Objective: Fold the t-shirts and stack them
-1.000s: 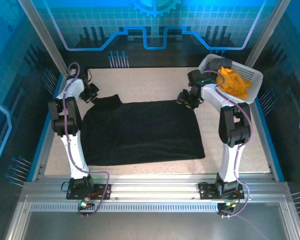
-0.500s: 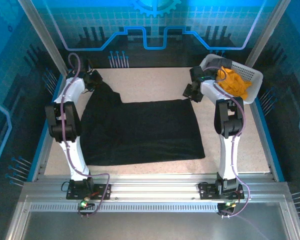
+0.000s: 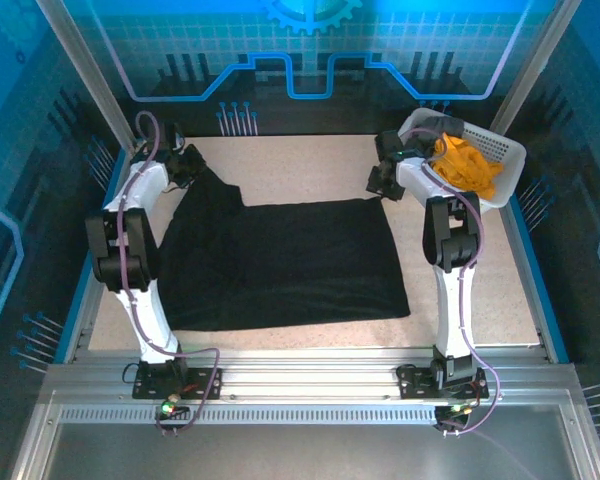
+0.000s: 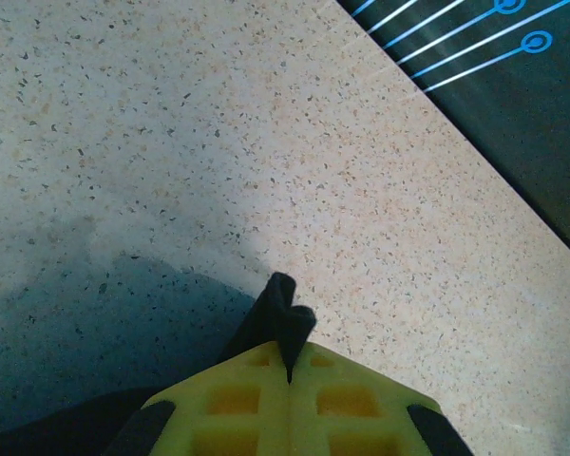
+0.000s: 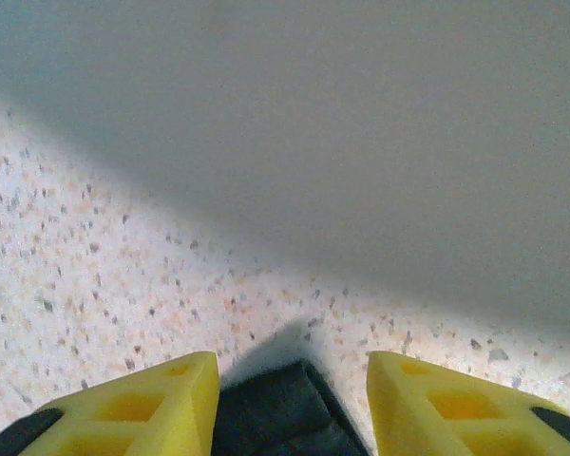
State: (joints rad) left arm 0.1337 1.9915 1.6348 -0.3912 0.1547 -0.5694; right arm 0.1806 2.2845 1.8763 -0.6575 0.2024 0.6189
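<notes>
**A:** How did your grippers stand just then?

**B:** My left gripper (image 4: 289, 359) was pressed together on a small fold of the black shirt (image 4: 277, 306) at its far left corner, and the cloth there was drawn up off the bench (image 4: 218, 142). My right gripper (image 5: 290, 366) was spread. The far right corner of the black shirt lay on the bench between its fingers, with nothing pinched.

**A:** And the shirts themselves?

**B:** The black shirt lay flat across the middle of the bench. The orange shirt (image 3: 465, 165) and the dark grey shirt (image 3: 442, 126) sat bundled in the white basket (image 3: 512, 152) at the far right corner, just beside my right gripper.

**A:** What could have gone wrong from there?

**B:** Mostly an uneven hold. The corner reached only a little way in between my right fingers, so I judged that closing there might catch just the tip. That tip could slip once I lifted, my left side would then drag the shirt askew, and the fold would come out crooked. My left pinch also held little cloth, and the weight of so large a shirt might have pulled it free. The basket was close too, so a wide swing of my right arm could have knocked it.
</notes>
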